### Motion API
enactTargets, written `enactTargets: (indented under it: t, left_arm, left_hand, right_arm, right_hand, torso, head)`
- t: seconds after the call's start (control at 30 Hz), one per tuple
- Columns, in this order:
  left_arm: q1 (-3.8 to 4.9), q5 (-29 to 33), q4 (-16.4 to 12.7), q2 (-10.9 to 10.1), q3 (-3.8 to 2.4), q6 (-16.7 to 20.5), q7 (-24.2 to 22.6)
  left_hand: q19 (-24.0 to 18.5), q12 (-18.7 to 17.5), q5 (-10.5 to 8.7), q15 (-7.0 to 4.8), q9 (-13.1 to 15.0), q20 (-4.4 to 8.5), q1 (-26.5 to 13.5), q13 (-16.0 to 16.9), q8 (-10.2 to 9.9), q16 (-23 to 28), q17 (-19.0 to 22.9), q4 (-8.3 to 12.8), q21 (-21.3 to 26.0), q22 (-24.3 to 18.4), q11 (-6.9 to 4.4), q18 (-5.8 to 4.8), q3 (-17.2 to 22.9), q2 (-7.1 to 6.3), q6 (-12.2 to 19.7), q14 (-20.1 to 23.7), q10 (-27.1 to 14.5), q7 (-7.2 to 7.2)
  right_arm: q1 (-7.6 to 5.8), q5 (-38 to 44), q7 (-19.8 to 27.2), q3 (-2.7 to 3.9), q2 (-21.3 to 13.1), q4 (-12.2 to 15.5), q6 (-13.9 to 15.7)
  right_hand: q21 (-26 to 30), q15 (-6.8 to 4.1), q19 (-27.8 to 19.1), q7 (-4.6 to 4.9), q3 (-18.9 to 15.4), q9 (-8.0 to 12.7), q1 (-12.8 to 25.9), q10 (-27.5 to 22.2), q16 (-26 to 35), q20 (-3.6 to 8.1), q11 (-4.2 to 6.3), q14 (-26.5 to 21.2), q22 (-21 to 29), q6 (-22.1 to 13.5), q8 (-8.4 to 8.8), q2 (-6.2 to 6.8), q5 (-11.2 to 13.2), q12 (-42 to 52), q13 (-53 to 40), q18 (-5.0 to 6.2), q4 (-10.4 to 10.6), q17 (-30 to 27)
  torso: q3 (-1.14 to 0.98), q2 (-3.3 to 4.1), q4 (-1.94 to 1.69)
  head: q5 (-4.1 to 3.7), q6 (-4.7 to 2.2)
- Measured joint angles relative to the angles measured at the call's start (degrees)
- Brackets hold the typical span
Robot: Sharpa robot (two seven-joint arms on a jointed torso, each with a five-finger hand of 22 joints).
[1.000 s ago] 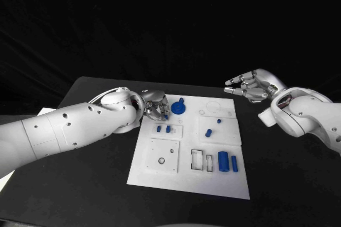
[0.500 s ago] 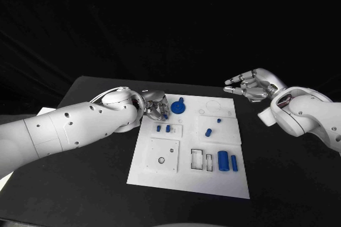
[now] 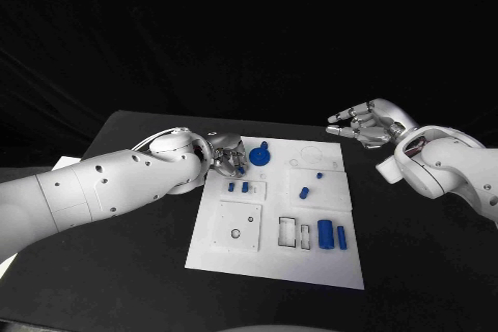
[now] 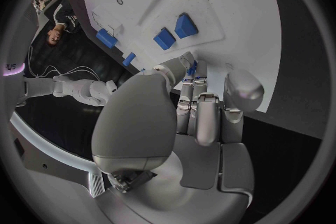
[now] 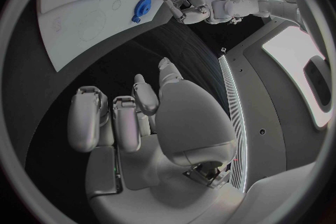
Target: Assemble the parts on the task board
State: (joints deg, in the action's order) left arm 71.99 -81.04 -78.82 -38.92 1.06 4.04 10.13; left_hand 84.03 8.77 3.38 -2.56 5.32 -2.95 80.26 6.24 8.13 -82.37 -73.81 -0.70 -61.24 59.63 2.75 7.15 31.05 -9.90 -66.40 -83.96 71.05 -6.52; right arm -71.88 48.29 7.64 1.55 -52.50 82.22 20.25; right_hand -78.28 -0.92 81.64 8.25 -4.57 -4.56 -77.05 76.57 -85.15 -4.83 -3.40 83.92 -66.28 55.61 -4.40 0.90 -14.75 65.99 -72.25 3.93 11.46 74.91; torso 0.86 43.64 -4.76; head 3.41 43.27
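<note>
The white task board (image 3: 311,267) lies mid-table. My left hand (image 3: 223,158) hovers low over its far left corner, beside a round blue part (image 3: 262,156). In the left wrist view the left hand (image 4: 199,106) has its fingers curled down, and a small blue part (image 4: 192,69) shows pinched between thumb and fingertips. Two small blue blocks (image 3: 237,189) stand just nearer than that hand. My right hand (image 3: 363,127) hangs off the board's far right corner, loosely curled and holding nothing.
More blue parts sit on the board: two small pegs (image 3: 304,194) in the middle, and a cylinder (image 3: 326,235) and a bar (image 3: 342,237) at the near right. Dark rectangular slots (image 3: 288,232) lie beside them. Black table surrounds the board.
</note>
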Motion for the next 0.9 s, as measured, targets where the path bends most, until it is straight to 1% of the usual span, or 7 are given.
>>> enactTargets:
  t: [0.23, 0.3, 0.37, 0.57, 0.7, 0.83, 0.9]
  left_arm:
    - [-0.03, 0.0, 0.0, 0.0, 0.01, 0.0, 0.0]
    - [-0.04, 0.0, 0.0, 0.1, 0.02, 0.0, 0.0]
    - [-0.05, 0.0, 0.0, 0.1, 0.02, 0.0, 0.0]
    - [-0.12, -0.1, 0.0, 0.2, 0.08, 0.0, 0.0]
    - [-0.12, -0.1, -0.1, 0.2, 0.08, 0.0, 0.0]
    - [-0.12, -0.1, -0.1, 0.2, 0.08, 0.0, 0.1]
    - [-0.12, -0.1, -0.1, 0.2, 0.08, 0.0, 0.2]
  left_hand:
    - [0.0, 0.0, 0.0, 0.21, 0.0, 0.0, -0.2, 0.0, -0.1, 0.0, 0.0, 0.0, 0.0, 0.1, 0.0, 0.0, 0.0, 0.23, 0.0, -0.2, 0.0, 0.0]
    - [0.0, 0.0, 0.0, 0.21, 0.0, 0.0, -0.2, 0.1, -0.1, 0.0, 0.0, 0.0, 0.0, 0.1, 0.21, 0.0, 0.0, 0.23, 0.0, -0.2, 0.2, 0.0]
    - [0.0, 0.0, 0.0, 0.21, 0.0, 0.0, -0.2, 0.1, -0.1, 0.0, 0.0, 0.0, 0.0, 0.1, 0.01, 0.01, 0.0, 0.23, 0.0, -0.2, 0.4, 0.0]
    - [0.0, -0.3, 0.0, 0.21, 0.0, 0.0, -0.2, 0.2, -0.2, 0.0, 0.0, 0.0, 0.0, 0.2, 0.01, 0.01, 0.0, 0.23, 0.0, -0.2, 0.4, 0.0]
    - [0.0, -0.3, 0.0, 0.21, 0.1, 0.0, -0.6, 0.2, -0.2, 0.0, -0.1, 0.0, 0.0, 0.2, 0.01, 0.01, 0.0, -0.17, 0.0, -0.2, 0.4, 0.0]
    - [0.0, -0.6, 0.0, 0.21, 0.1, 0.0, -0.9, 0.2, -0.2, 0.0, -0.1, 0.1, 0.0, 0.3, 0.01, 0.0, -0.1, 0.02, 0.0, -0.2, 0.4, 0.0]
    - [0.0, -0.6, 0.0, 0.21, 0.1, 0.0, -1.1, 0.2, -0.5, 0.0, -0.1, 0.2, 0.0, 0.3, 0.01, 0.0, -0.2, -0.23, 0.0, -0.2, 0.4, 0.0]
  right_arm:
    - [0.0, 0.0, 0.0, 0.0, 0.0, 0.0, 0.0]
    - [0.0, 0.0, 0.0, 0.0, 0.0, 0.0, 0.0]
    - [0.0, 0.0, 0.0, 0.0, 0.1, -0.1, 0.0]
    - [0.0, 0.0, 0.0, 0.0, 0.1, -0.1, 0.0]
    - [0.01, 0.0, 0.0, 0.01, 0.1, -0.1, -0.1]
    - [0.03, 0.0, 0.0, 0.01, 0.2, -0.1, -0.1]
    - [0.03, 0.0, 0.0, 0.01, 0.2, -0.1, -0.1]
  right_hand:
    - [0.0, 0.0, 0.0, 0.0, 0.0, 0.0, 0.0, 0.0, 0.0, 0.0, 0.0, 0.0, 0.0, 0.0, 0.0, 0.0, 0.0, 0.0, 0.0, 0.0, 0.0, 0.0]
    - [0.0, 0.0, 0.0, 0.0, 0.0, 0.0, 0.0, 0.0, 0.0, 0.0, 0.0, 0.0, 0.0, 0.0, 0.0, 0.0, 0.0, 0.0, 0.0, 0.0, 0.0, 0.0]
    - [0.0, 0.0, 0.0, 0.0, 0.0, 0.0, 0.0, 0.0, 0.0, 0.0, 0.0, 0.0, 0.0, 0.0, 0.0, 0.0, 0.0, 0.0, 0.0, 0.0, 0.0, 0.0]
    - [0.0, 0.0, 0.0, 0.0, 0.0, 0.0, 0.0, 0.0, 0.0, 0.0, 0.0, 0.0, 0.0, 0.0, 0.0, 0.0, 0.0, 0.0, 0.0, 0.0, 0.0, 0.0]
    - [0.0, 0.0, 0.0, 0.0, 0.0, 0.0, 0.0, 0.0, 0.0, 0.0, 0.0, 0.0, 0.0, 0.0, 0.0, 0.0, 0.0, 0.0, 0.0, 0.0, 0.0, 0.0]
    - [0.0, 0.0, 0.0, 0.0, 0.0, 0.0, 0.0, 0.0, 0.0, 0.0, 0.0, 0.0, 0.0, 0.0, 0.0, 0.0, 0.0, 0.0, 0.0, 0.0, 0.0, 0.0]
    - [0.0, 0.0, 0.0, 0.0, 0.0, 0.0, 0.0, 0.0, 0.0, 0.0, 0.0, 0.0, 0.0, 0.0, 0.0, 0.0, 0.0, 0.0, 0.0, 0.0, 0.0, 0.0]
  torso:
    - [-0.03, 0.0, 0.02]
    - [-0.03, 0.0, 0.04]
    - [-0.04, 0.0, 0.05]
    - [-0.05, 0.01, 0.04]
    - [-0.05, 0.01, 0.03]
    - [-0.05, 0.01, 0.02]
    - [-0.05, 0.01, 0.02]
  head:
    - [-0.02, 0.01]
    - [-0.02, 0.01]
    - [0.02, -0.01]
    - [0.03, -0.03]
    - [0.02, 0.01]
    - [-0.01, 0.08]
    - [-0.01, 0.09]
